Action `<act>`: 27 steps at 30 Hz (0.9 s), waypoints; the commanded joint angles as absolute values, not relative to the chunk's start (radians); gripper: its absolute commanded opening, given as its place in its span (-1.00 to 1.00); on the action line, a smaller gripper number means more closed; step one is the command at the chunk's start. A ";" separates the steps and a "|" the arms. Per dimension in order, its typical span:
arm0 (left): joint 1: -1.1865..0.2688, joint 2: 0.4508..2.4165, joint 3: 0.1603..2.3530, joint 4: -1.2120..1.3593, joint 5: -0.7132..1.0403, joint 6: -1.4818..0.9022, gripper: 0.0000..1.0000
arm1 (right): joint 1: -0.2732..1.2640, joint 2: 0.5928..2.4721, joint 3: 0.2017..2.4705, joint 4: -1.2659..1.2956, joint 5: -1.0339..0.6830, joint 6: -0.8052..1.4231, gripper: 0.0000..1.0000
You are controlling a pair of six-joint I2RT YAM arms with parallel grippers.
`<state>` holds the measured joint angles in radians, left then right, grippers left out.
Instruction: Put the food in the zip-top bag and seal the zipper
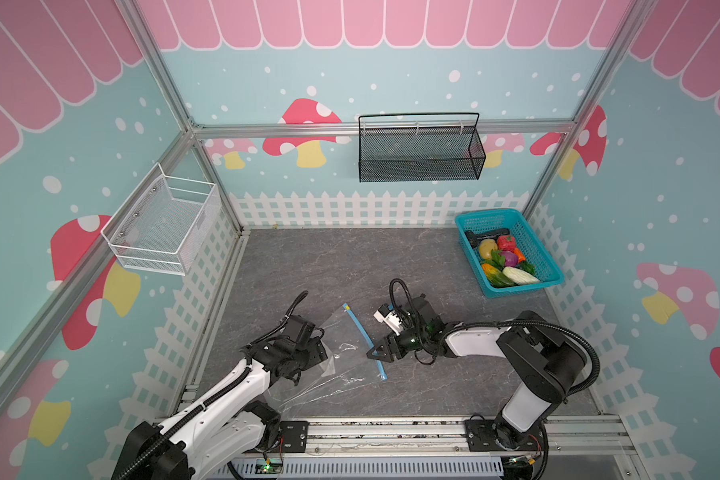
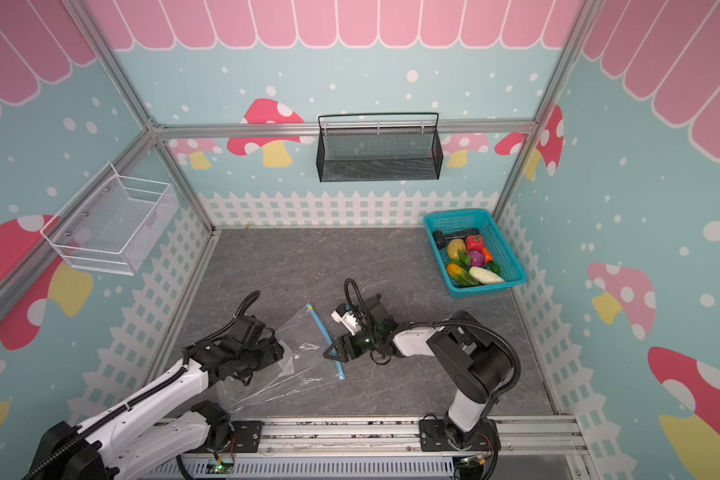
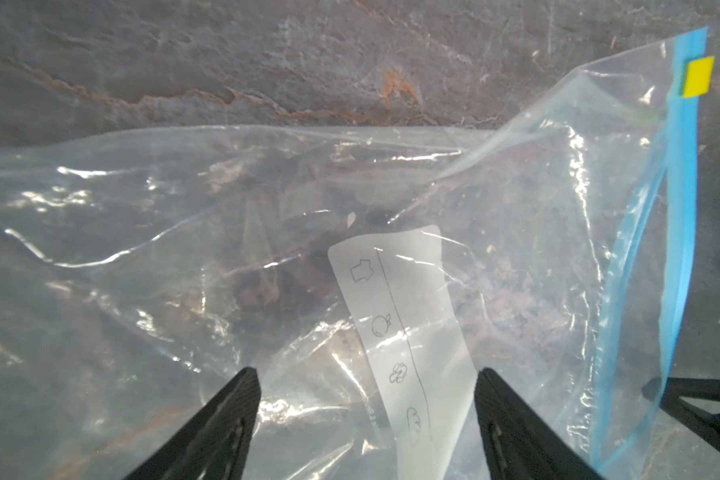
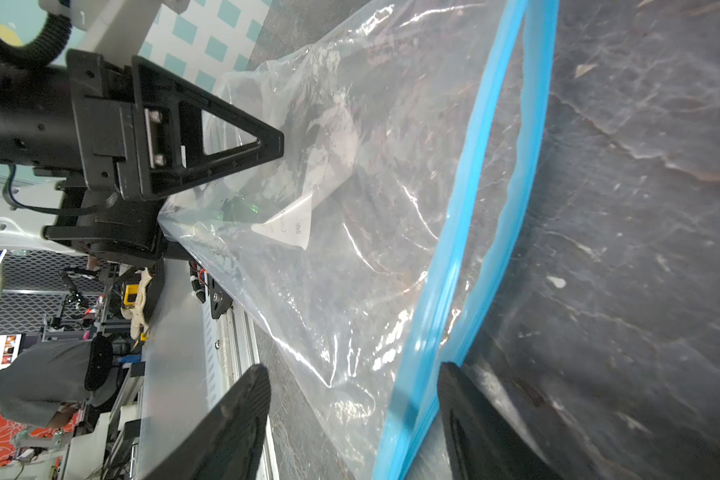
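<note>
The left arm (image 1: 233, 382) reaches forward from the near left base with its elbow bent and wrist held low. The left gripper (image 3: 366, 415) has its jaws wide apart. The right arm (image 1: 474, 341) folds inward, forearm nearly level. The right gripper (image 1: 375, 354) points toward the left one, jaws parted.

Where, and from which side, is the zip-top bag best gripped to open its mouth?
Probably one lip of the blue zipper, mid-length, from the right gripper's side: the mouth faces that way, its two lips gape, and the slider sits at the far end.
</note>
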<state>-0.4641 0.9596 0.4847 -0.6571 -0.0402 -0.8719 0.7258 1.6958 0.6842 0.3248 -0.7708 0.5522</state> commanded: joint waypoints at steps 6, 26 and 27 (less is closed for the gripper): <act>-0.457 0.974 0.494 -0.633 -0.029 -0.889 0.63 | 0.735 1.718 0.697 0.380 -0.833 0.564 -0.10; -0.459 0.977 0.525 -0.626 -0.019 -0.870 0.63 | 0.734 1.731 0.647 0.503 -0.866 0.619 -0.97; -0.459 0.981 0.530 -0.624 -0.019 -0.870 0.63 | 0.735 1.730 0.641 0.510 -0.862 0.623 -0.99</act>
